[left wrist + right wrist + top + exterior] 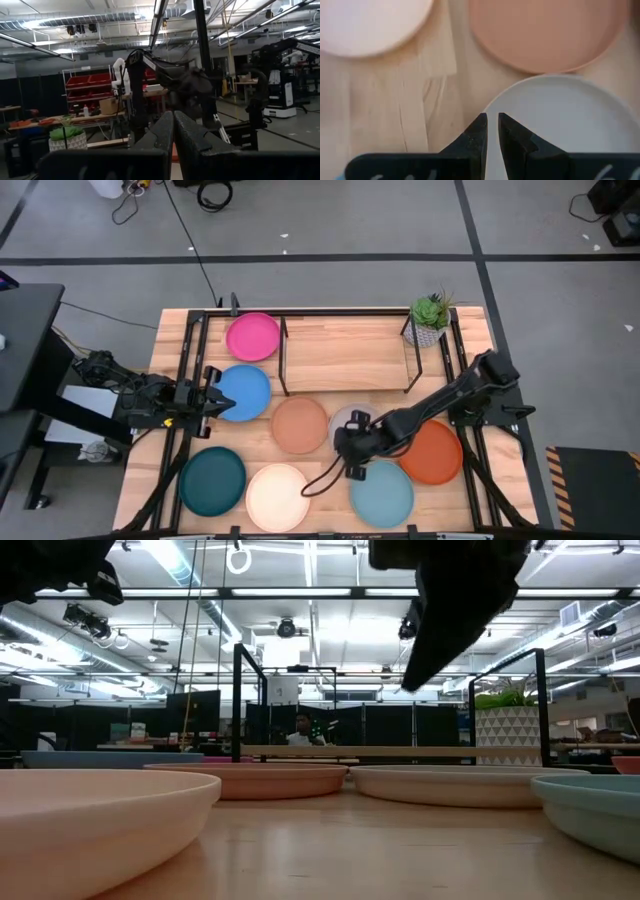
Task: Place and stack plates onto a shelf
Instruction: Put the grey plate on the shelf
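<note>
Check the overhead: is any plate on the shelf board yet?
No. The shelf board is bare wood; the pink plate lies left of its frame, the others on the table.

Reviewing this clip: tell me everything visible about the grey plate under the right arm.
The grey plate is round and shallow with a low raised rim, matte and pale, and it looks empty. It lies flat on the wooden table, between the peach plate and the orange plate, close to both. The right gripper hangs over its rim, fingers nearly together, and partly hides it in the high view.
</note>
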